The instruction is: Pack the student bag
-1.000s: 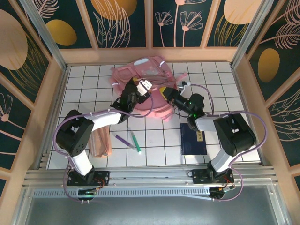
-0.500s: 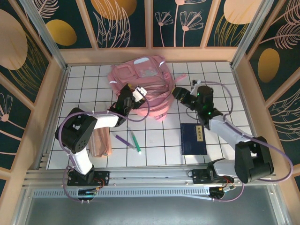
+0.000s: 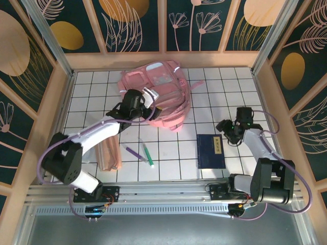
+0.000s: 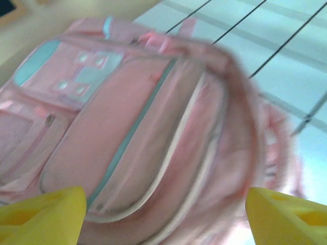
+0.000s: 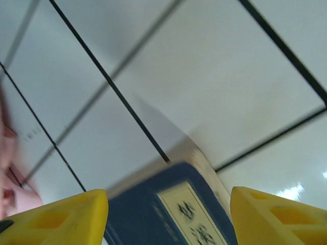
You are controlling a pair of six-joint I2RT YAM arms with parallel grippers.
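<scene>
Looks soft, light and floppy, student bag [image 4: 127, 127] just ahead of left claw [image 4: 163, 219] (apart, empty); best pinch the opening's rim; right claw [image 5: 167, 217] apart too.

Table surface: a white tabletop [image 3: 92, 87] ruled with a grid of thin black lines is seen from above.
Walls: dark teal panels [image 3: 138, 25] painted with golden ovals and pale outlined leaves and flowers are set on three sides.
Frame: the panels are bordered by light wooden battens [image 3: 163, 60].
Near edge: ribbed silver metal rails [image 3: 163, 194] are laid across the front.
</scene>
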